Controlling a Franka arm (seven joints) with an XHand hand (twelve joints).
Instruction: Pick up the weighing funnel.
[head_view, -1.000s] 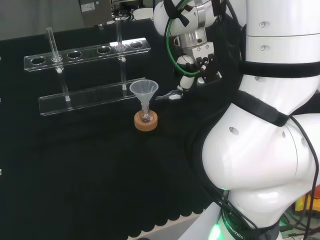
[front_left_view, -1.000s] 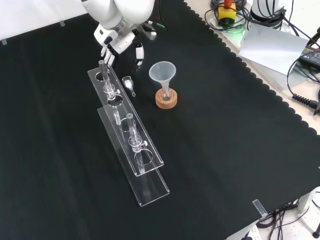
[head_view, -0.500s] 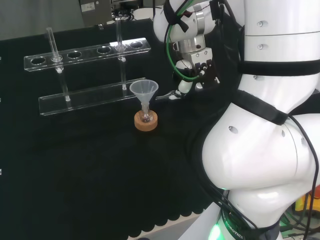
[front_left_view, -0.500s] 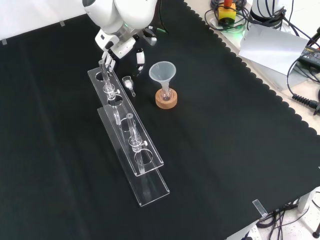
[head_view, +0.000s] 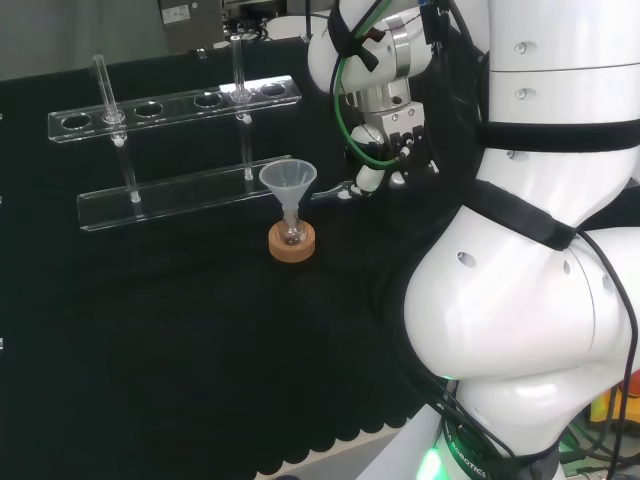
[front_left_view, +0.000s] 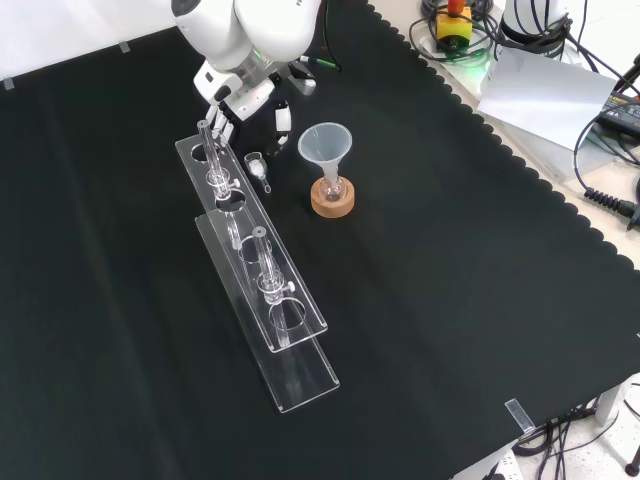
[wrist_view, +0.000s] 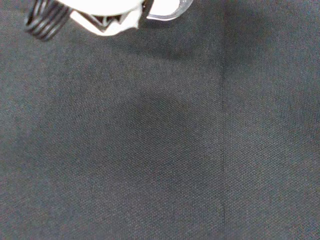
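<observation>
1. The weighing funnel (front_left_view: 258, 170) lay flat on the black cloth of the tabletop (front_left_view: 450, 300), not lifted.
2. In the front view it sat between the far end of the clear tube rack (front_left_view: 270, 300) and the funnel (front_left_view: 325, 146), just beside the rack and a little apart from the funnel.
3. The hand (front_left_view: 245, 95) hung over the cloth just beyond the weighing funnel in the front view, coming in from the top of that view.
4. Its fingers (front_left_view: 283, 118) pointed down towards the cloth, spread and relaxed, and held nothing. One stood on the funnel's side and the others near the rack's end.
5. No finger could be seen touching the weighing funnel.
6. In the head view the hand (head_view: 392, 140) stood to the right of the funnel (head_view: 288, 180), and the weighing funnel (head_view: 338, 191) lay on the cloth below it, near its fingertips.
7. The funnel stood upright, mouth up, with its stem in a small flask (front_left_view: 331, 187) on a cork ring (front_left_view: 332, 204), apart from the hand.
8. Two clear posts stood upright in the rack, one (front_left_view: 207, 150) at the end near the hand and one (front_left_view: 260, 255) farther along it.
9. The wrist view looked down on bare black cloth, with a blurred white part of the hand (wrist_view: 105, 12) at its edge.
</observation>
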